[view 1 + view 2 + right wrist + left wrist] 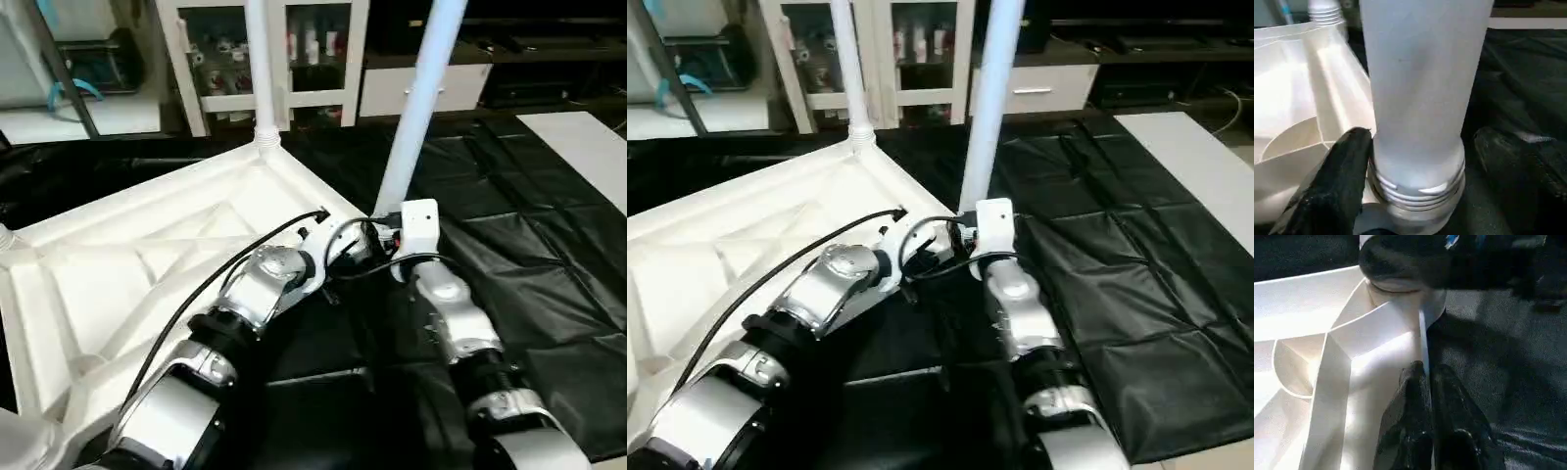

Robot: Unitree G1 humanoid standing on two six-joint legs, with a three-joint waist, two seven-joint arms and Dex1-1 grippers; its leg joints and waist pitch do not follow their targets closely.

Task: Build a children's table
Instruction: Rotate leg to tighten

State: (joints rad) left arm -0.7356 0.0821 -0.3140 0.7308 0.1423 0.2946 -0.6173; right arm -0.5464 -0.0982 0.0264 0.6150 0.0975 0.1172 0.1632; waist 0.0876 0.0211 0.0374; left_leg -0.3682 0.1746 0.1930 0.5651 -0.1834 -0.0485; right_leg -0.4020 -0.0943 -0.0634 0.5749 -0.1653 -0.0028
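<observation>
Your right tool [1418, 161] sits closest to its wrist camera, its two black fingers [1342, 181] spread on either side of the base of a white leg [1422, 98]. One finger looks to be touching the threaded end of that leg; the other stands apart from it, over the black sheet [529, 284]. You can see the leg's threads still showing above the corner socket [1410, 215] it stands in.

Your left tool [1425, 426] has its fingers pressed together on the thin rim wall of the table top [147, 255], near that same corner, so the two tools sit just beside each other.

From the head cameras you see the table top lying upside down, ribbed underside up, on the black sheet that covers the floor. The leg between the right tool's fingers rises from the corner nearest your arms, tilted a little. A second leg [259, 64] stands upright in the far corner socket. Beyond the sheet you have white cabinets [255, 49] with glass doors.
</observation>
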